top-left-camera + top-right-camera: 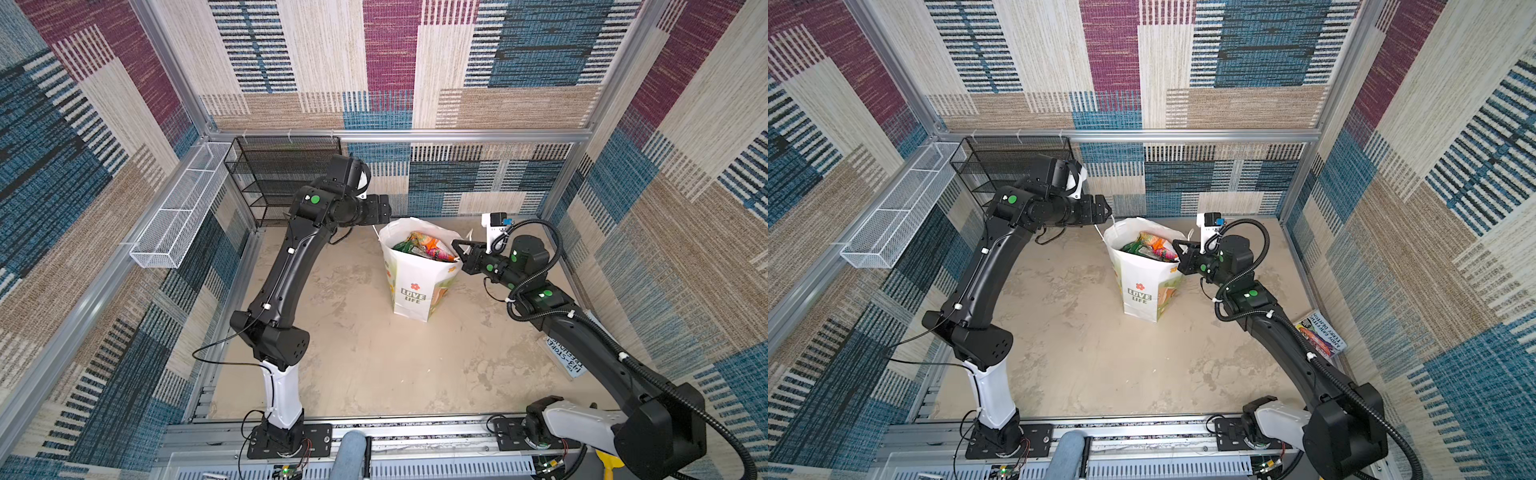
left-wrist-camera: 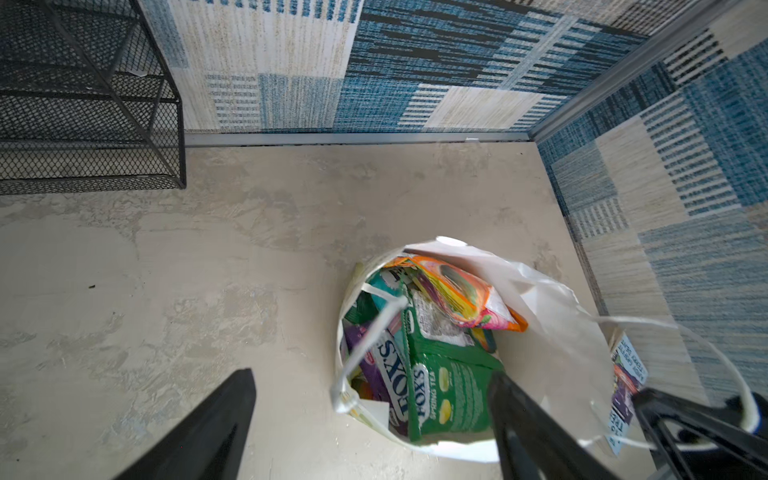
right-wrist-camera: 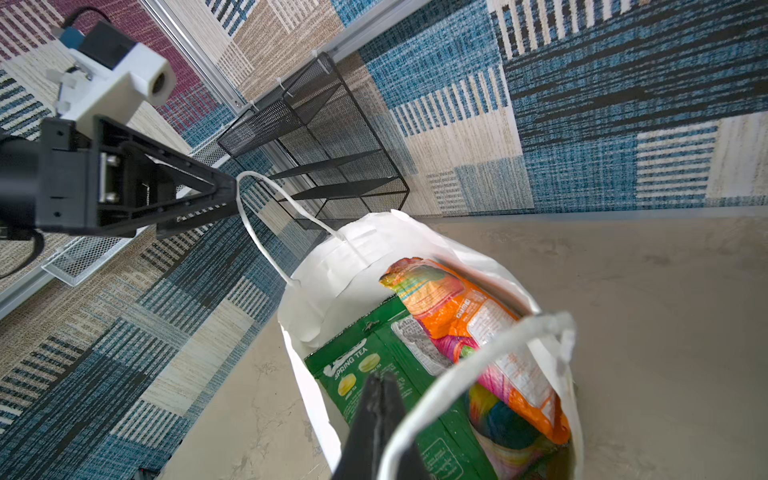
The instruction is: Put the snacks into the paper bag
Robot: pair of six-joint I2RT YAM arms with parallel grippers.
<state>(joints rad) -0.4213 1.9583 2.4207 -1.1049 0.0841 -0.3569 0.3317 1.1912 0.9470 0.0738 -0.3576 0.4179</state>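
A lab robot cell: aluminium frame, carpet-covered walls, 2 arms bolted to a base rail.

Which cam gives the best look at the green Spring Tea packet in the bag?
Left wrist: green Spring Tea packet stands in the paper bag, FOX'S logo readable. Right wrist shows it partly, behind the shut right gripper. In both top views, only a green sliver.

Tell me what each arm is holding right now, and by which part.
The left fingers are spread and hold nothing. The right fingers are shut at the paper bag's handle; whether they pinch it cannot be told.
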